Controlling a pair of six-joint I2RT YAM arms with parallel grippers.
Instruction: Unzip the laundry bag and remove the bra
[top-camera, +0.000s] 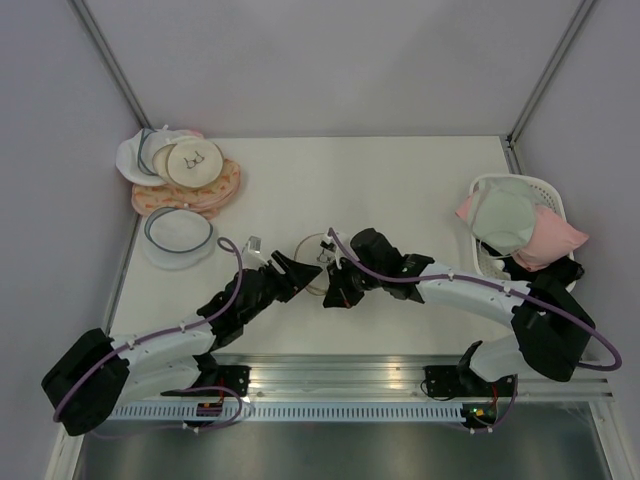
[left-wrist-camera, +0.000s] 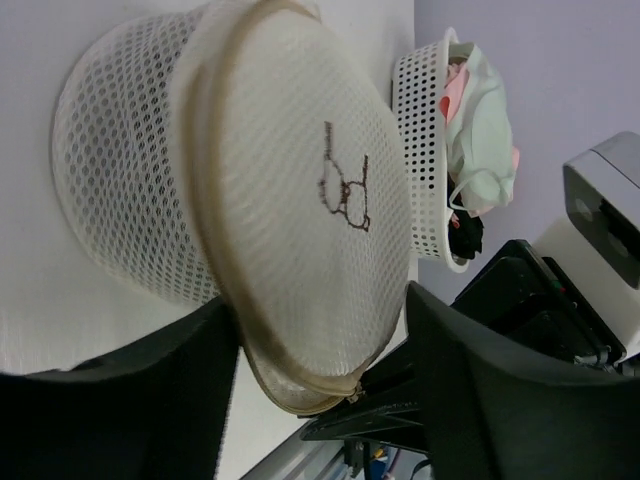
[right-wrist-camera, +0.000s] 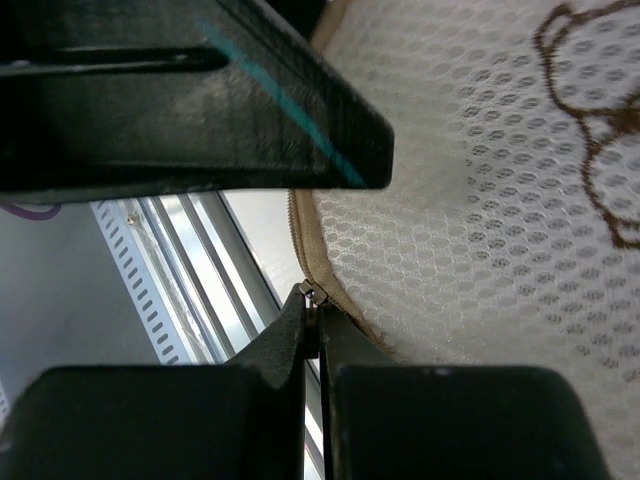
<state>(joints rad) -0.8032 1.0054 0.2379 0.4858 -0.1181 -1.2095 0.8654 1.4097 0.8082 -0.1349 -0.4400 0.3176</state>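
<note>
Centre: the laundry bag (top-camera: 316, 252), cream mesh with a tan zipper rim (right-wrist-camera: 340, 310), is held up over the middle of the surface (top-camera: 400, 190), about midway between its left and right edges. An opening shows along the rim, by the zipper pull, in my views. The bra is not visible, and I judge it to be inside.

The right gripper (right-wrist-camera: 312, 312) is clenched on the small metal zipper pull (right-wrist-camera: 311, 293), pinched at the very fingertips, which I take as a hold for drawing the slider round the rim. The left gripper (left-wrist-camera: 320, 310) has its jaws spread wide, straddling the bag's near rim. I cannot tell whether its pads touch the mesh. I read this placing as a brace against the pull.

Markings: a dark bra outline (left-wrist-camera: 345, 190) on the bag's face; no legible writing.

Outward: a white plastic basket (left-wrist-camera: 420, 140) at the right edge holds a pale green garment (left-wrist-camera: 485, 130) and a pink garment (top-camera: 555, 240). A stack of round pouches (top-camera: 190, 170) sits in the far-left corner, with a grey-rimmed white disc (top-camera: 178, 232) just nearer.
</note>
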